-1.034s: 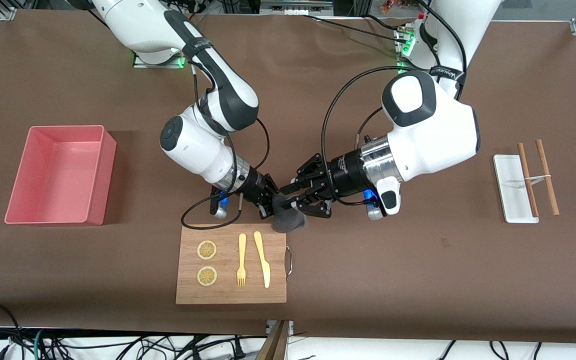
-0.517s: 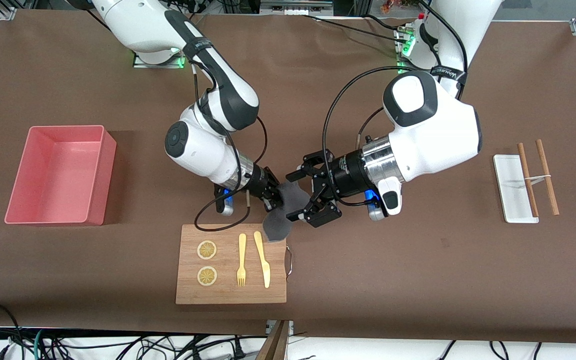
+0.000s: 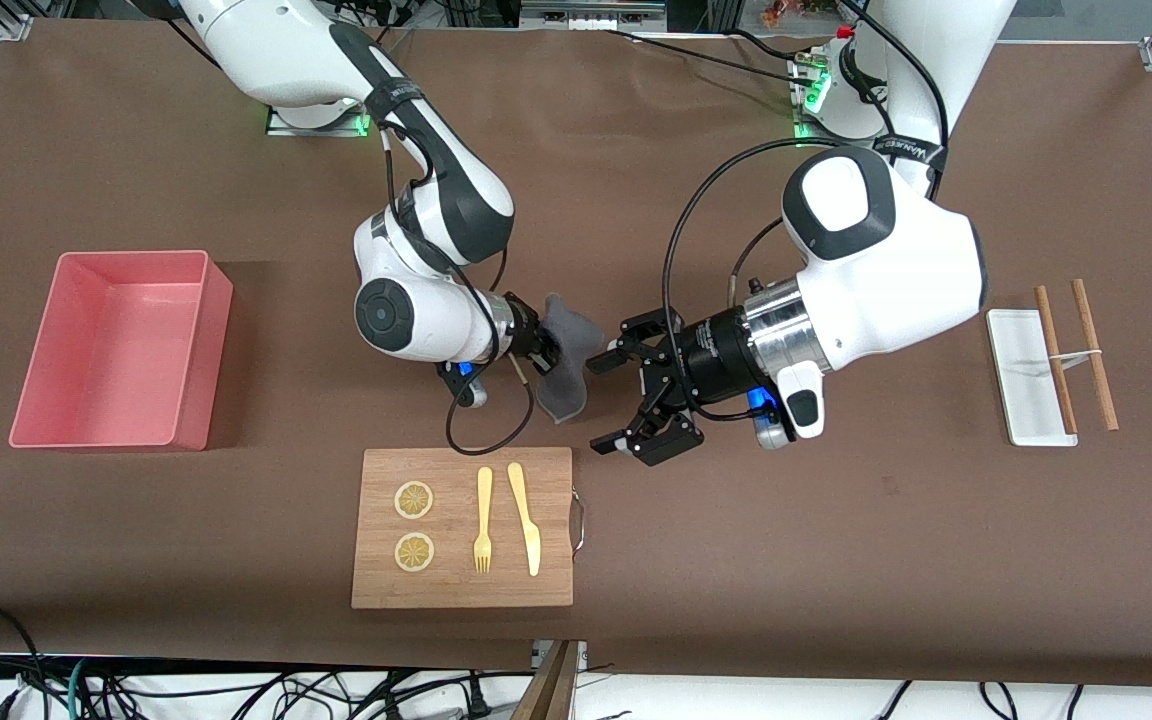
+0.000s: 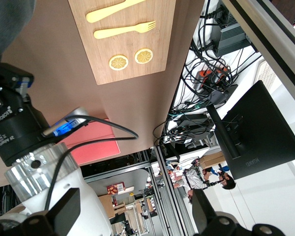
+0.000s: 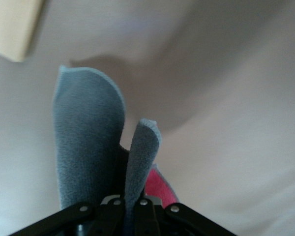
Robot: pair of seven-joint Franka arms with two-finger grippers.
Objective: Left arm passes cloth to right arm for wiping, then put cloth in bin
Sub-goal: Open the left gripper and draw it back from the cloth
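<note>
The grey cloth point(image 3: 564, 365) hangs folded from my right gripper point(image 3: 542, 350), which is shut on it above the table, between the wooden board and the robots' bases. The right wrist view shows the cloth point(image 5: 88, 142) pinched between the jaws of the right gripper point(image 5: 130, 204), with its magenta face point(image 5: 157, 187) showing. My left gripper point(image 3: 603, 403) is beside the cloth, open and empty, its fingers clear of the fabric. In the left wrist view the left gripper point(image 4: 135, 221) has nothing between its fingers. The pink bin point(image 3: 206, 370) stands empty toward the right arm's end.
A wooden board point(image 3: 461, 580) lies nearer the front camera, carrying a fork point(image 3: 483, 518), a knife point(image 3: 524, 515) and two lemon slices point(image 3: 414, 500). A white tray point(image 3: 1021, 385) with chopsticks point(image 3: 1093, 352) across it sits toward the left arm's end.
My left gripper let go of the cloth, opened wide and drew back. My right gripper kept the cloth and carried it down, away from the board's edge.
</note>
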